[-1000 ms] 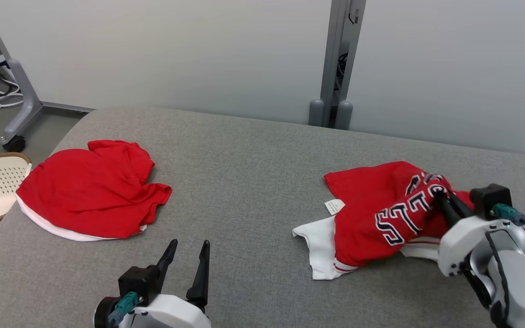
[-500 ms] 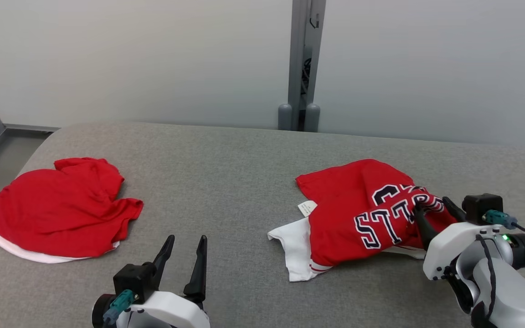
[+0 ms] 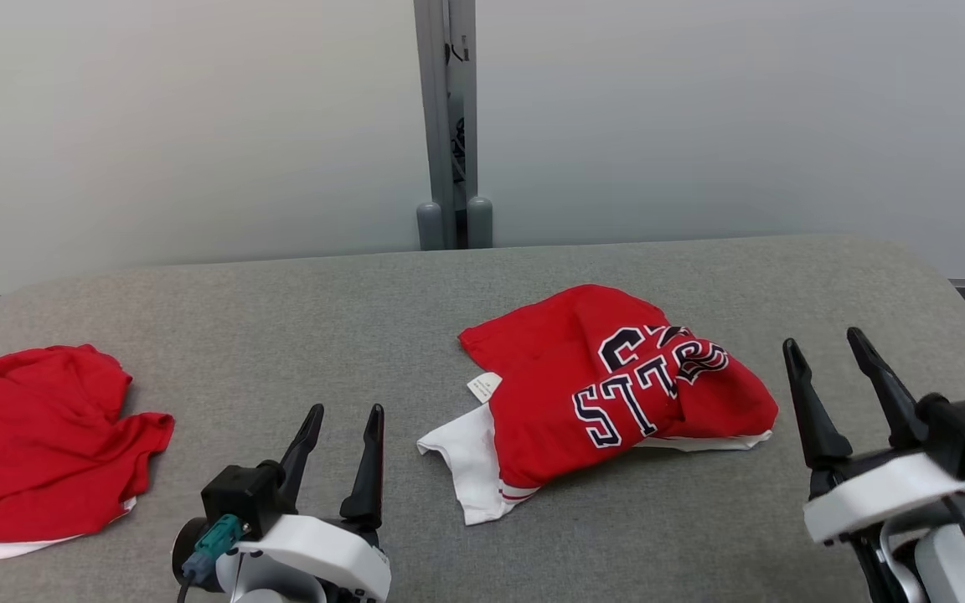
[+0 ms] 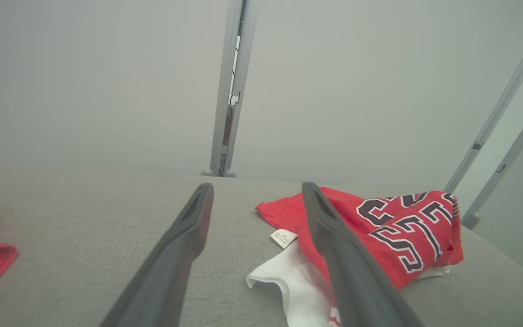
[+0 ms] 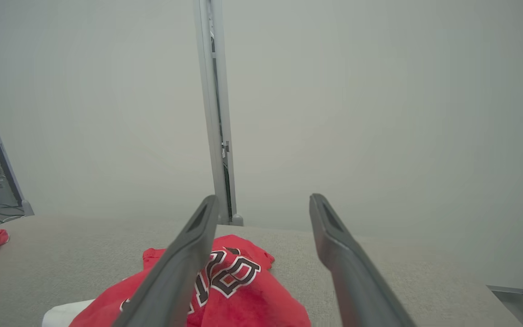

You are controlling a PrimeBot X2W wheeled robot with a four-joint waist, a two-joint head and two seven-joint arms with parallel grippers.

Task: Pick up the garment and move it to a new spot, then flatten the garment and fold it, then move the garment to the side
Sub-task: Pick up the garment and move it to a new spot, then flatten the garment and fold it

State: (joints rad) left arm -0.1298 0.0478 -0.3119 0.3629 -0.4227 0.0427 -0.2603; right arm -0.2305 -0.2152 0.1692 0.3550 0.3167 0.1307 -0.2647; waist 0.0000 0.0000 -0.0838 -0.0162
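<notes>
Head view, with both wrist views in support. A crumpled red jersey (image 3: 616,394) with dark, white-edged lettering is shown lying on the grey fabric-covered bench (image 3: 281,327), right of the bench's middle and between the two tools. Its long axis is seen to run roughly across the bench, slightly skewed: the white end (image 3: 466,461) is pointed toward the robot's left and the near edge, while the bunched red end (image 3: 742,406) is pointed toward the robot's right. The lettering is carried on the folded-over upper layer and is slanted up toward the far right. A small white label (image 3: 483,386) is exposed at the left edge of the red cloth. The left tool (image 3: 346,412) is held low over bare bench just left of the white end, its two dark fingers spread apart with nothing between them. The right tool (image 3: 822,339) is held just right of the red end, clear of the cloth, its fingers likewise spread wide and empty. A second red garment (image 3: 38,444) with a white edge is seen at the far left of the bench, well apart from the jersey. A pale partition wall with a grey post (image 3: 447,126) is seen behind the bench.
</notes>
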